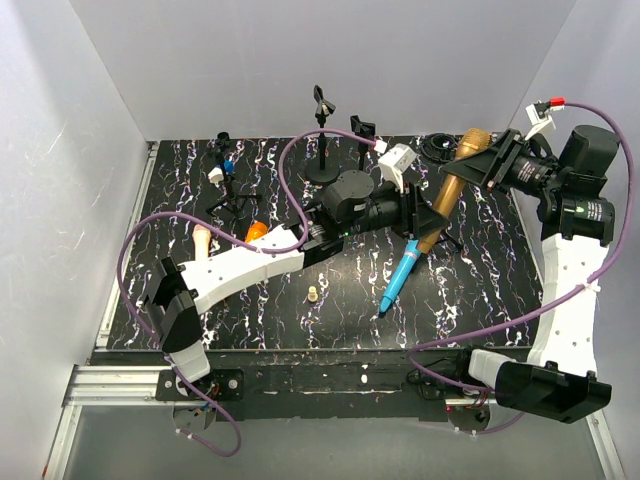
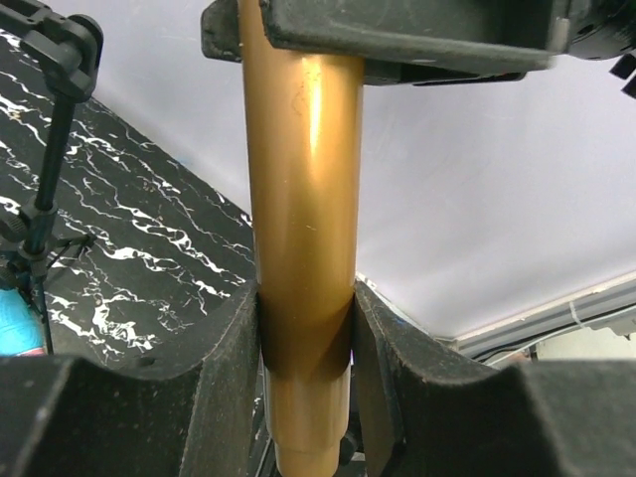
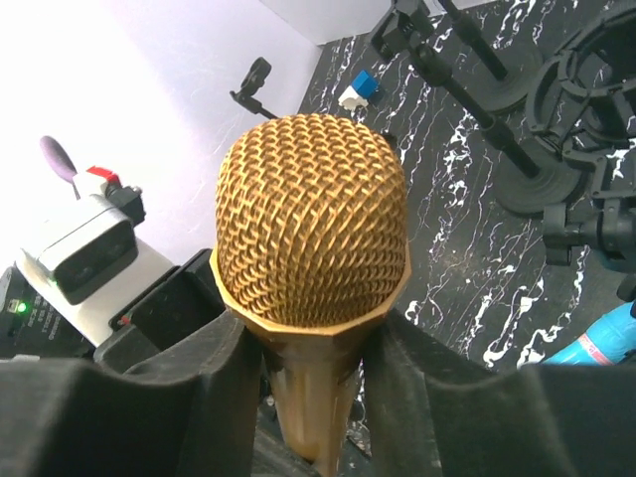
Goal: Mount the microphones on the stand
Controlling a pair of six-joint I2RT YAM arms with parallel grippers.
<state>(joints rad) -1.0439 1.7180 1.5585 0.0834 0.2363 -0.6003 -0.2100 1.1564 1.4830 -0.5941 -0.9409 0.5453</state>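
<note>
Only the overhead view takes in the whole tabletop (image 1: 330, 330). It shows the gold microphone (image 1: 450, 190) to the right of the round-footed stand (image 1: 322, 150), slanting with its head toward the back and its tail toward the front. From the same view, the blue microphone (image 1: 400, 275) lies in front of the stand and to its right, just past the gold one's tail. The orange microphone (image 1: 257, 231) lies in front of the stand to its left, half hidden under the left arm. The pink microphone (image 1: 202, 240) lies further left again, and a small beige peg (image 1: 313, 294) sits well in front of the stand.

The left wrist view shows only the gold microphone's (image 2: 303, 179) smooth, glossy shaft. The right wrist view shows its (image 3: 313, 219) head, a rounded gold wire mesh above a faceted collar.

The left claw (image 1: 425, 218) is clamped on the lower shaft, and its wrist view shows the left claw (image 2: 306, 338) with both dark pads pressed flat against the sides. The right claw (image 1: 487, 160) grips just under the head, and its own view shows the right claw (image 3: 313, 368) with both fingers tight against the neck.

The left arm stretches diagonally from its base toward the stand's right side, with its wrist level. The right arm rises, bends at the far right and turns its wrist leftward.
</note>
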